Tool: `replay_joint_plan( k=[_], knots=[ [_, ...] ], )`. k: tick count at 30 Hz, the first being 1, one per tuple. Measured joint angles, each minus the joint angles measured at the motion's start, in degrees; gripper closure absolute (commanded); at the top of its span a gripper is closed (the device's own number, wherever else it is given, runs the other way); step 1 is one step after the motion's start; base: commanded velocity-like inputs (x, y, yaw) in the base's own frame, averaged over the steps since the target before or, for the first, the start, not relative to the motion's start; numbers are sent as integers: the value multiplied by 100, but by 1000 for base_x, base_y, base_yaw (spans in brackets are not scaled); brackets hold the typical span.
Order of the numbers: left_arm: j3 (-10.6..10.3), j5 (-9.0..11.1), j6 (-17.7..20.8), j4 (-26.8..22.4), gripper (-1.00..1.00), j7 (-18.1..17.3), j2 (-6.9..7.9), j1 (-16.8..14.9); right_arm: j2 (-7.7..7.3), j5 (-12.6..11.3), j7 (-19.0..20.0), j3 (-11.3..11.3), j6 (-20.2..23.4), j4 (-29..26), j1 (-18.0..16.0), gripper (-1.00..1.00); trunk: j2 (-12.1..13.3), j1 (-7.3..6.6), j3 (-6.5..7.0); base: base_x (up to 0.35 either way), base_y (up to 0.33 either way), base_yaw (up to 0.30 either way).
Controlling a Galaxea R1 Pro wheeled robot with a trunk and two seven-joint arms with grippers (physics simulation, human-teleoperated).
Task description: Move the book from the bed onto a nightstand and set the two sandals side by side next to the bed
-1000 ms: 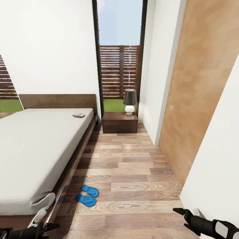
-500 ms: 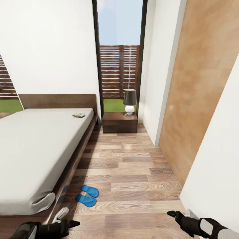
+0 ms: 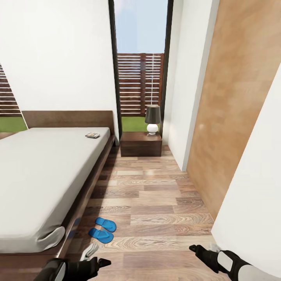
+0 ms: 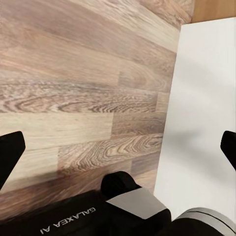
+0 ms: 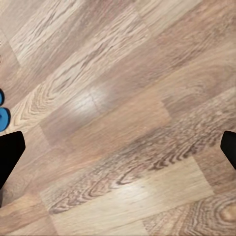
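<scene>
The book (image 3: 92, 135) lies on the light-grey mattress of the bed (image 3: 39, 175), near the headboard on the side toward the nightstand (image 3: 141, 143). Two blue sandals (image 3: 105, 224) (image 3: 100, 235) lie on the wood floor beside the bed's foot, roughly parallel and slightly staggered. My left gripper (image 3: 104, 263) is low at the front, just short of the sandals, and in its wrist view (image 4: 118, 147) the fingers are spread wide over bare floor. My right gripper (image 3: 197, 251) hovers over the floor at the front right, open (image 5: 118, 147), with a sandal's blue edge (image 5: 2, 112) at that frame's border.
A lamp (image 3: 152, 119) with a dark shade stands on the nightstand. A light-brown wooden door (image 3: 234, 109) and a white wall (image 3: 253, 210) close off the right side. A floor aisle (image 3: 156, 195) runs between the bed and the door up to the window (image 3: 140, 58).
Both arms have come further into view. The left gripper has slid right along the bottom edge toward the sandals, and the right gripper has moved left. The camera and objects have stayed put.
</scene>
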Motion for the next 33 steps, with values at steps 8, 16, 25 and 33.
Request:
replay_joint_plan(
  k=[8,16,25,33],
  knots=[
    [8,8,-4,-16,-100,361,-232,-39,80,50,-37,43,-116,-34,0,-100,0,0,0,0,0,0],
    [44,300,21,-47,-100,778,-425,-262,90,50,-45,38,-142,-46,0,-100,0,0,0,0,0,0],
    [41,674,-6,-49,-100,1544,-456,-296,91,48,-42,21,-143,-42,0,-100,0,0,0,0,0,0],
    [31,736,-15,-56,-100,1885,-494,-300,91,47,-26,2,-140,-43,0,-100,0,0,0,0,0,0]
  ],
)
